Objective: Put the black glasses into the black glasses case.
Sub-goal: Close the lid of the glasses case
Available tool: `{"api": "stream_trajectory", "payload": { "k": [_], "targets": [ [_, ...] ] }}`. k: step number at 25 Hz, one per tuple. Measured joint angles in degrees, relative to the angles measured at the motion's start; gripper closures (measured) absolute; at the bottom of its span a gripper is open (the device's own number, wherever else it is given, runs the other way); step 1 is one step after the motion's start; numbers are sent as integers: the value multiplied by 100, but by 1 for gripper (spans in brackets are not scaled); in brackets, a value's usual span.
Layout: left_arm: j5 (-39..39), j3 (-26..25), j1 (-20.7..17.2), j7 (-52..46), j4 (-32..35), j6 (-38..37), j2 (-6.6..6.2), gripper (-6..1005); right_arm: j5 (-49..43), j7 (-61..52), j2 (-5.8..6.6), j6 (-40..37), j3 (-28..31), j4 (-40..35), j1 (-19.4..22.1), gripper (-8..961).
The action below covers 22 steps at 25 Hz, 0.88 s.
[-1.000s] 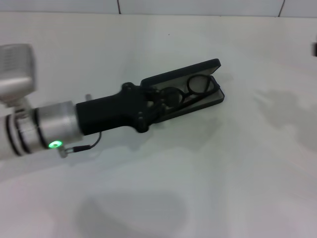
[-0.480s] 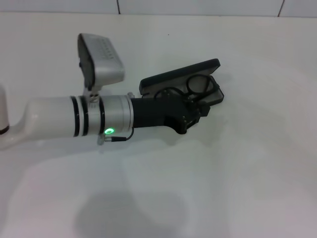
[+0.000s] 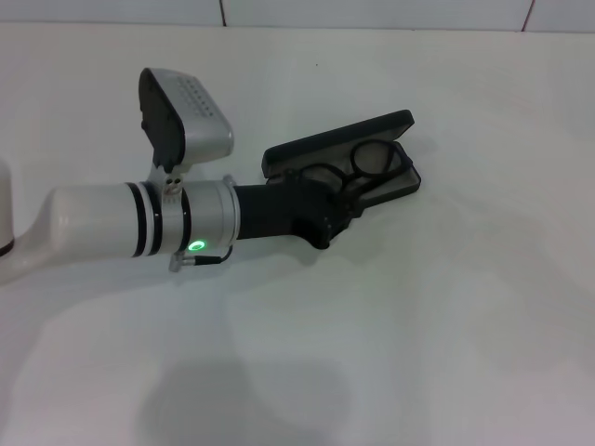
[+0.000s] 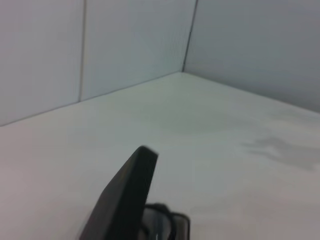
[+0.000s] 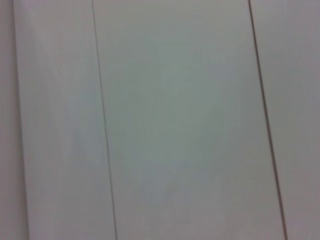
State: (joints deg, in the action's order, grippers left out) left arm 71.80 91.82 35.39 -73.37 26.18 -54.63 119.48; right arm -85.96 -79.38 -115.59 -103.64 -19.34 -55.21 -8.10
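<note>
The black glasses case (image 3: 402,186) lies open on the white table, right of centre, with its lid (image 3: 339,137) raised on the far side. The black glasses (image 3: 364,163) lie inside it on the grey lining, lenses towards the case's right end. My left gripper (image 3: 337,210) reaches in from the left and sits at the case's near left edge, covering that end of the case and the glasses' temple arms. The left wrist view shows the lid's edge (image 4: 127,192) and a bit of the glasses (image 4: 167,222) close up. My right gripper is out of view.
The white table (image 3: 446,316) spreads around the case. A tiled wall (image 3: 372,11) runs along the far edge. The right wrist view shows only white wall tiles (image 5: 175,120).
The left wrist has rolled, so its camera housing now stands up. The gripper pushed right over the case, then drew back a little to the left. The glasses stay in the case.
</note>
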Motion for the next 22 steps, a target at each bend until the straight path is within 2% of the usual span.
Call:
{"api": "stream_trajectory", "payload": {
  "k": [14,22],
  "targets": [
    [134,-55,-174,27,36,82,-7,881,-143,193,2,-72,4,243,-185,800],
    [115,-270,-216,51,36,85,1,880,-144,327,3,-159,9,501,-201,801]
  ]
}}
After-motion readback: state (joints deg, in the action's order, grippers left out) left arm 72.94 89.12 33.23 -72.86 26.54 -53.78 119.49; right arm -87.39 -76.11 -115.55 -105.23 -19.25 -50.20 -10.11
